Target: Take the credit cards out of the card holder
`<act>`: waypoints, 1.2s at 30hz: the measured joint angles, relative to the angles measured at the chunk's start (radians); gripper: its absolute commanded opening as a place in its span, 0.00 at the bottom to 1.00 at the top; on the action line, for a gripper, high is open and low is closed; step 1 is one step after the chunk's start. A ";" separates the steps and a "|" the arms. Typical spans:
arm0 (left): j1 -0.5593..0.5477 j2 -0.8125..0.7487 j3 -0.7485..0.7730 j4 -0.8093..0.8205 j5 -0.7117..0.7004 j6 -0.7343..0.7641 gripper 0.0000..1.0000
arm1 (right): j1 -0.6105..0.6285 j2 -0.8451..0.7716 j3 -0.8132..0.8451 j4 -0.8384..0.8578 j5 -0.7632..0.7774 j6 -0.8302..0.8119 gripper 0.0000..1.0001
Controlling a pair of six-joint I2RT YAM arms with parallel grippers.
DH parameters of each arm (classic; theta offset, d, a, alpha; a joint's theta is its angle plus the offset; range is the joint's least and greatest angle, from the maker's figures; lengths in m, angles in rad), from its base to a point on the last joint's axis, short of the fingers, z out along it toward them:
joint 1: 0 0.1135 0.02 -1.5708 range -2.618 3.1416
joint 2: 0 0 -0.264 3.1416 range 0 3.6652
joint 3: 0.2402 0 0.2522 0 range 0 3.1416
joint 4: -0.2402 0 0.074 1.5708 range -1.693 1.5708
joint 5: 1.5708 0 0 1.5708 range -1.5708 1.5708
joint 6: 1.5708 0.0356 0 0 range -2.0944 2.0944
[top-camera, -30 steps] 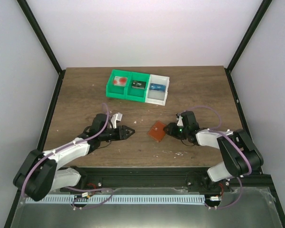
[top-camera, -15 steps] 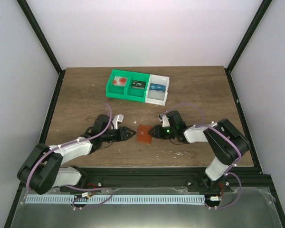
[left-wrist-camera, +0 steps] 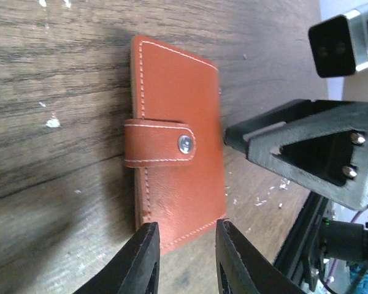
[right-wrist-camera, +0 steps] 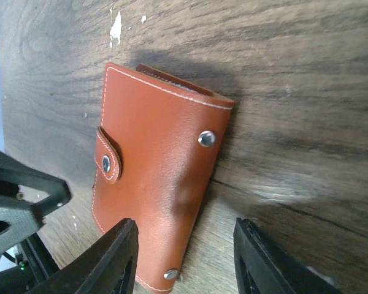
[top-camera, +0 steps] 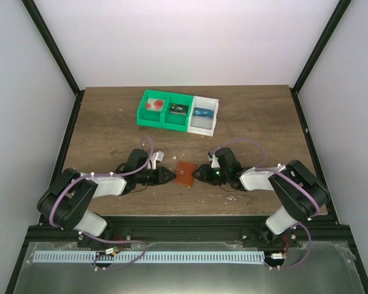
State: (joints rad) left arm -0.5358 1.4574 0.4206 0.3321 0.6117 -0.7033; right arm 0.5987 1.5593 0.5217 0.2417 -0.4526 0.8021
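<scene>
Near the table's [top-camera: 264,128] front edge, your left tool [left-wrist-camera: 187,236] stood narrowly spread and your right tool [right-wrist-camera: 185,229] wider apart, gripping nothing. Between them the orange-brown card holder [top-camera: 184,173] lay flat, closed, its strap snapped. Farther back sat a green-and-white row of bins [top-camera: 178,111].

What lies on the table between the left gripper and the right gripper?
The card holder, closed with its strap snapped, lies flat between the left gripper and the right gripper. The top view shows this, and both wrist views agree.
</scene>
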 measured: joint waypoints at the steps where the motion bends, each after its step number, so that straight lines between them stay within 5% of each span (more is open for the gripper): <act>1: 0.000 0.018 0.005 0.005 0.000 0.006 0.27 | 0.008 -0.003 -0.007 0.014 0.009 0.016 0.44; 27: -0.004 0.182 -0.002 0.192 0.015 0.053 0.00 | 0.111 0.038 -0.023 0.187 0.108 0.193 0.43; 36: -0.015 0.191 -0.016 0.232 0.030 0.033 0.00 | 0.110 0.018 -0.081 0.269 0.109 0.216 0.01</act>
State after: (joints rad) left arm -0.5507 1.6482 0.4046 0.5640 0.6415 -0.6704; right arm 0.7086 1.5772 0.4404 0.5110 -0.3439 1.0176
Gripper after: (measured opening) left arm 0.021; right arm 0.123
